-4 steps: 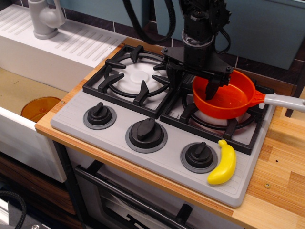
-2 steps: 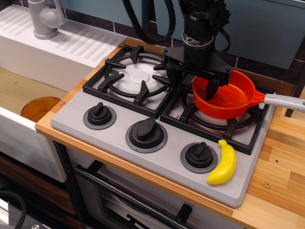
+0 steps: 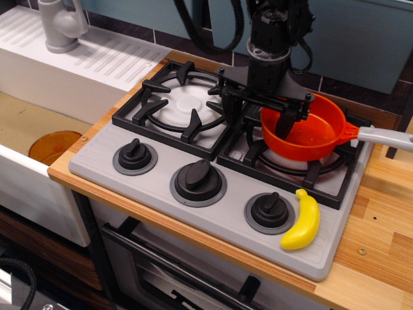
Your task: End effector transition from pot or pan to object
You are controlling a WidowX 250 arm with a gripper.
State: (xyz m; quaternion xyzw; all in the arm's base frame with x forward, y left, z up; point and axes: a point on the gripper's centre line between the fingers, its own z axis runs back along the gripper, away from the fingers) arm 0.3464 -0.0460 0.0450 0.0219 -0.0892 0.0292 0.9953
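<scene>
The orange saucepan (image 3: 317,139) sits on the right rear burner of the toy stove, its grey handle (image 3: 387,137) pointing right. My black gripper (image 3: 259,121) hangs open over the pan's left rim. One finger (image 3: 287,124) is inside the pan and the other (image 3: 232,104) is outside it to the left. It holds nothing. The yellow toy banana (image 3: 302,221) lies on the stove's front right corner, right of the right knob and well in front of the gripper.
The grey stove top (image 3: 97,158) has three black knobs (image 3: 198,181) along its front and a bare left burner grate (image 3: 184,106). An amber bowl (image 3: 55,145) lies in the sink at the left, with a faucet (image 3: 61,26) behind. The wooden counter (image 3: 381,226) lies to the right.
The gripper has turned slightly at the wrist, so its crossbar sits at a different tilt over the pan's rim. Pan and banana have not moved.
</scene>
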